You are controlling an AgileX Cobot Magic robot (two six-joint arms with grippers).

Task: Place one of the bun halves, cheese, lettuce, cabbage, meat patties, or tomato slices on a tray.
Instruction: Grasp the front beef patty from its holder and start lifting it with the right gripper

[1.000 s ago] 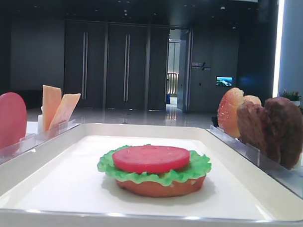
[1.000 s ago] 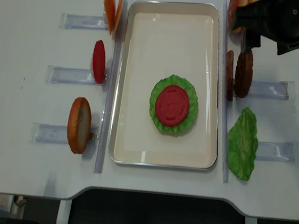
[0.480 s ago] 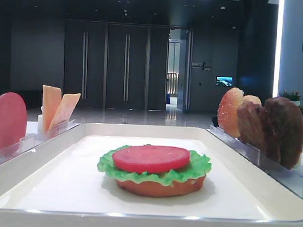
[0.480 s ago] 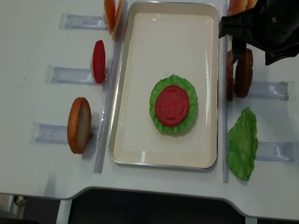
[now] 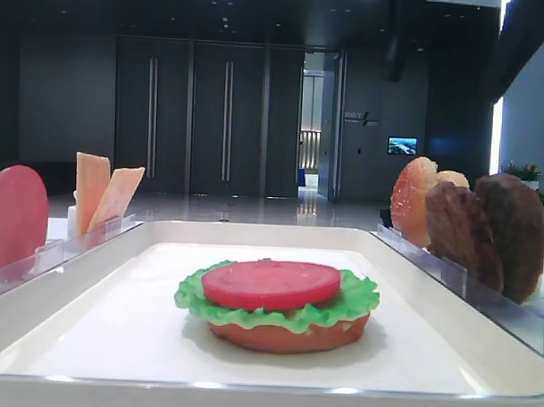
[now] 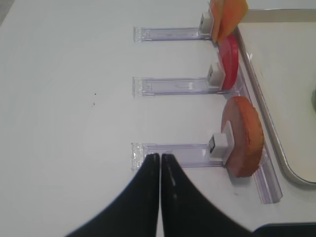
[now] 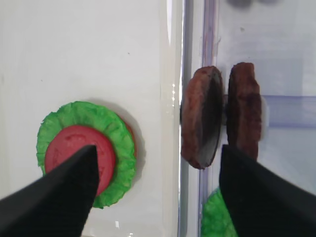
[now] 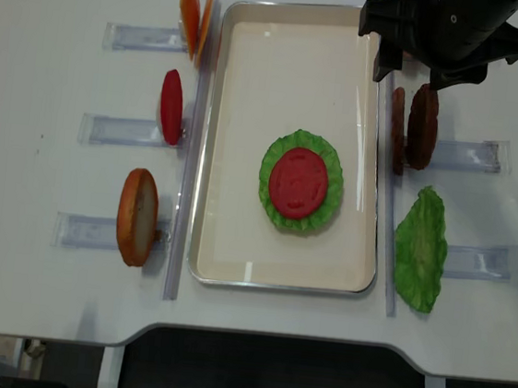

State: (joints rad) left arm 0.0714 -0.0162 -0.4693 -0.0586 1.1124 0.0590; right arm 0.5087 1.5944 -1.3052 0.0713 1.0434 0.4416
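Right gripper point(image 7: 155, 185) spread wide, empty, above tray's point(image 8: 259, 13) right rim by patties point(image 8: 412, 127). Left gripper point(image 6: 160, 158) pinched together near left racks point(image 6: 173, 148). Tomato point(image 8: 297, 181) on lettuce point(image 8: 331, 169), mid-tray.

One white tray point(image 8: 226, 246) sits in the middle of the table. There are two meat patties point(image 8: 412, 129), both standing on edge in a rack on the right. Two tomato slices show: one point(image 8: 298, 182) lying flat on the stack in the tray, one point(image 8: 171, 106) upright on the left. Two lettuce leaves are counted, one point(image 8: 331, 169) under the tomato in the tray and one point(image 8: 420, 248) on the right, near side. Two cheese slices point(image 5: 104, 193) stand at the far left. Bun halves: one point(image 8: 136, 215) upright at the near left, one point(image 5: 290, 336) at the bottom of the stack, and two point(image 5: 417, 200) at the far right. Five clear racks point(image 8: 122, 130) are visible in the overhead view, three left, two right.
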